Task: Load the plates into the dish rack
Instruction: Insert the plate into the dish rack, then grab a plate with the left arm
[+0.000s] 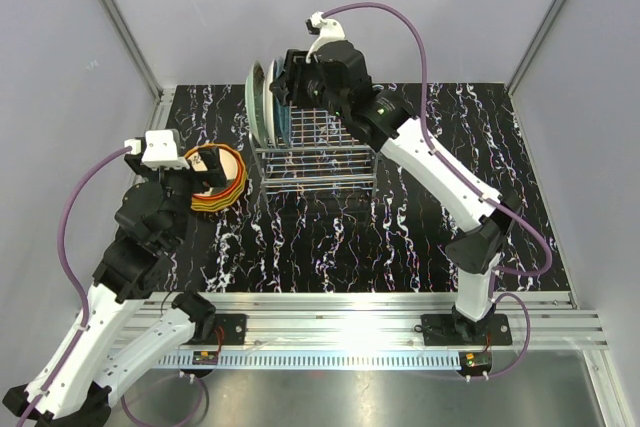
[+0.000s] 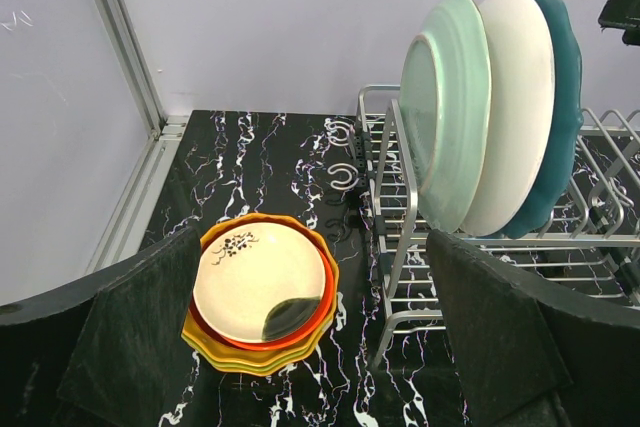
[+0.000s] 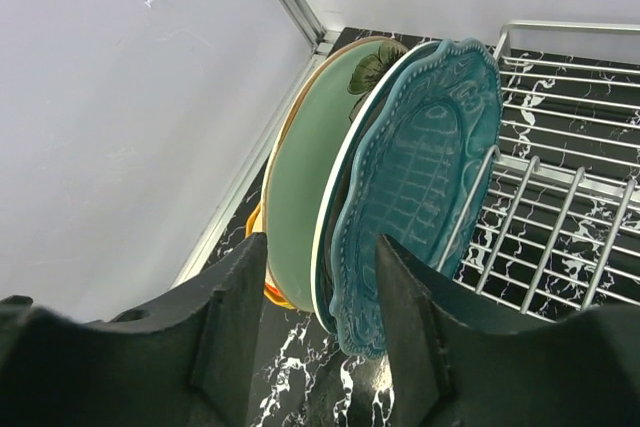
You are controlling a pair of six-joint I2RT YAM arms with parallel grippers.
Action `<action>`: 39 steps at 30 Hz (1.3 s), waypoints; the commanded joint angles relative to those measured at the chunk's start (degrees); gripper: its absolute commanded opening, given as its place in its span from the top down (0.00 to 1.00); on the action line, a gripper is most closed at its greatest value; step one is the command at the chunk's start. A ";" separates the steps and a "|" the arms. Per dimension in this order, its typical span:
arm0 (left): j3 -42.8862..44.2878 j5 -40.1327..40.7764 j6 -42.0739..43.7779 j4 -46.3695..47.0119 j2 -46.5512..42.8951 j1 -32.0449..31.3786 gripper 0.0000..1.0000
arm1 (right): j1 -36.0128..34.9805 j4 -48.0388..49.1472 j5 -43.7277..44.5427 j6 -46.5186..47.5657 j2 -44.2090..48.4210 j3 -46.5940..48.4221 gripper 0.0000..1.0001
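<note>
Nearest, both arms are bolted to a metal rail (image 1: 400, 322) along the front edge of the black, white-veined table (image 1: 350, 237).

The left arm leans in over the table's left side. The left claw (image 2: 312, 237) is spread as wide as it goes and has hold of nothing. It hangs above a stack of plates (image 1: 215, 179), apart from it. In the left wrist view the stack lies flat on the table between the two dark fingers (image 2: 140, 327). The top plate (image 2: 262, 282) is cream with a small dark speckled mark. A red-orange rim (image 2: 326, 302) shows under it, with orange and yellow wavy rims below that.

Just right of the stack stands the dish rack (image 1: 320, 172), chrome wire, its near slots bare. At its far left end three plates stand on edge, close together. From left to right they are a mint green plate (image 2: 450, 107), a cream plate (image 2: 515, 107) and a teal plate (image 2: 562, 97).

The right arm stretches across the rack to those plates. The right claw (image 3: 320, 247) is partly open, and the teal plate's lower rim sits in the gap between its fingers (image 3: 235, 327). The gap is wider than the rim. I cannot tell whether either finger touches the plate.

Beyond the rack are plain pale walls (image 1: 400, 7).
</note>
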State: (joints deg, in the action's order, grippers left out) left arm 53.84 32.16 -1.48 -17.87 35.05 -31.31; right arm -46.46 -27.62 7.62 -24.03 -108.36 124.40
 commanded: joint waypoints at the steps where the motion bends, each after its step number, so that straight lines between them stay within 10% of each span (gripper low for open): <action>1: -0.32 1.32 0.60 3.28 0.46 -0.15 0.01 | -0.74 -1.21 -1.29 1.97 3.85 1.47 0.44; 22: 0.38 11.69 -3.26 1.53 9.23 5.47 0.01 | -0.65 5.29 12.42 0.57 47.17 -54.59 0.33; 39: 4.87 9.68 -16.89 -10.08 26.03 11.79 0.01 | 1.28 2.66 17.96 -1.20 61.07 -71.31 0.45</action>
State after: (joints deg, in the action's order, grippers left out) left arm 56.75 42.46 -13.43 -28.01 61.43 -21.82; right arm -46.00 -25.41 22.15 -25.30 -49.08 54.43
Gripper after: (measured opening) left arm 0.988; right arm 0.548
